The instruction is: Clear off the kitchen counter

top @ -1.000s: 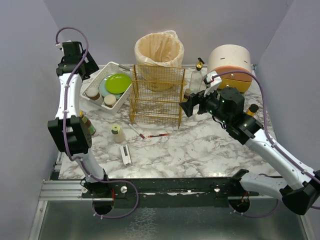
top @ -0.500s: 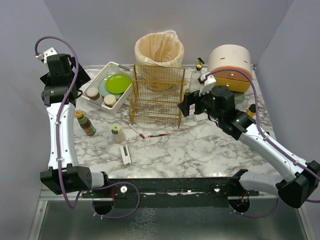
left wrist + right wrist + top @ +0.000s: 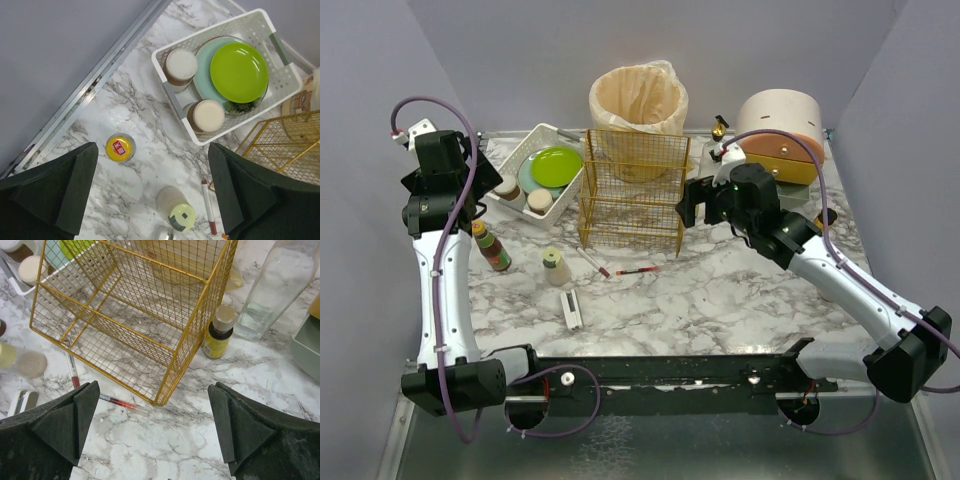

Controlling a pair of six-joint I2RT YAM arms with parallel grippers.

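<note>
Left gripper [image 3: 152, 192]: drawing back left and nearer, hanging open, empty, above the sauce bottle [image 3: 119, 148], likely lining up a pick. Right gripper [image 3: 152, 427]: edging toward the rack [image 3: 632, 190], likewise open, empty. Counter [image 3: 720, 300]: spreading beneath both.

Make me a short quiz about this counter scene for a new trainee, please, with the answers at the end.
1. True or false: the green plate lies inside the white tray.
2. In the right wrist view, what stands close beside the near corner of the gold wire rack? A) a small yellow-labelled bottle B) a fork C) a folded towel
3. Fill the gap: the left gripper and the right gripper both have their jaws ____ and hold nothing.

Key: 1 true; 2 A; 3 open.
</note>
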